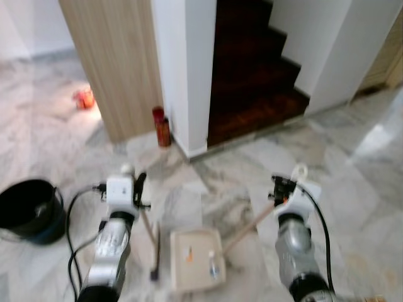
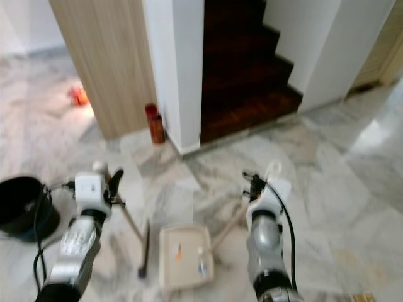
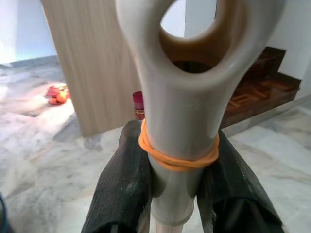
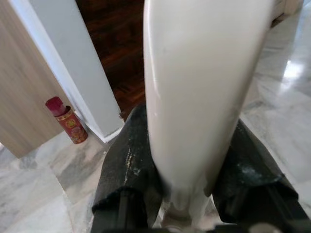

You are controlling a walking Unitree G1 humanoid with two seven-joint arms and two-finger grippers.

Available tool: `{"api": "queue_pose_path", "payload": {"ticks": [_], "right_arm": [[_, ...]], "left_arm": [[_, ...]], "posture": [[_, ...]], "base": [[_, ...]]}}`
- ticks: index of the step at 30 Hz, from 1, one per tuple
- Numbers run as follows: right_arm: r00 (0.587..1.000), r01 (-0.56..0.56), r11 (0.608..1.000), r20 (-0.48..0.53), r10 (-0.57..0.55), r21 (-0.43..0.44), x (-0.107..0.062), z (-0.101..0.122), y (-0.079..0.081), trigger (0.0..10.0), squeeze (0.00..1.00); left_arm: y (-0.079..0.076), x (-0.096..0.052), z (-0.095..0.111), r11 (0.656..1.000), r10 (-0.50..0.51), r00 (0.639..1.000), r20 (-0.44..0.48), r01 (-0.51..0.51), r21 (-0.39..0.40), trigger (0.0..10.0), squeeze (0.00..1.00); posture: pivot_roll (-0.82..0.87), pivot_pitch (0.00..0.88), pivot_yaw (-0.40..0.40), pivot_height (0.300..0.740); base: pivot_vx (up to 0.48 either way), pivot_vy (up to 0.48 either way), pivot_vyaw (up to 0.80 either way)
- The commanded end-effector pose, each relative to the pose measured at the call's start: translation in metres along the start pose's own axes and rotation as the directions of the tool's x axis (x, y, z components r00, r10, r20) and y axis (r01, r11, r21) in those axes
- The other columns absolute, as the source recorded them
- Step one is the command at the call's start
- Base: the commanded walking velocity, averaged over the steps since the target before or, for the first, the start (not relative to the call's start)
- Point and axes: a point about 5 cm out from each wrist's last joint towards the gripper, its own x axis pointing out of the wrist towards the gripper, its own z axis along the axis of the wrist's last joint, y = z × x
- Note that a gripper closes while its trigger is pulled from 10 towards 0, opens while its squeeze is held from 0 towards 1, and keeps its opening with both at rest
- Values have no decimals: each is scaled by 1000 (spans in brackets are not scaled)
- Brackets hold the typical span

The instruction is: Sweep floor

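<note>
Gripping the broom handle (image 3: pixel 181 111), the left gripper (image 1: pixel 136 190) has its jaws closed around the cream shaft just below an orange rubber band (image 3: pixel 178 158). The broom head (image 1: pixel 154 272) rests on the marble floor (image 1: pixel 352 189), just beside the dustpan (image 1: pixel 195 258). The right gripper (image 1: pixel 281 189) has its jaws clamped on the dustpan handle (image 4: pixel 201 92). The dustpan lies on the floor between the arms, holding small debris. A black bucket (image 1: pixel 28 207) stands to the left; a red can (image 1: pixel 161 126) stands by the wall.
</note>
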Motion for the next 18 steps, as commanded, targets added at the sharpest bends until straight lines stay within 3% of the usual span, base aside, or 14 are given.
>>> {"api": "queue_pose_path", "payload": {"ticks": [1,8,18], "right_arm": [[998,-36,999,53,35,18,6,12,14,10000,0],[998,-39,999,54,38,19,5,12,14,10000,0],[998,-44,999,53,43,21,5,11,16,10000,0]], "left_arm": [[8,2,6,1000,17,1000,23,-17,18,10000,0],[8,1,6,1000,15,1000,23,-15,19,10000,0],[8,2,6,1000,10,1000,23,-11,20,10000,0]], "posture": [[126,0,-9,740],[126,0,-7,740],[126,0,-4,740]], "base": [[0,345,0],[0,345,65],[0,343,733]]}}
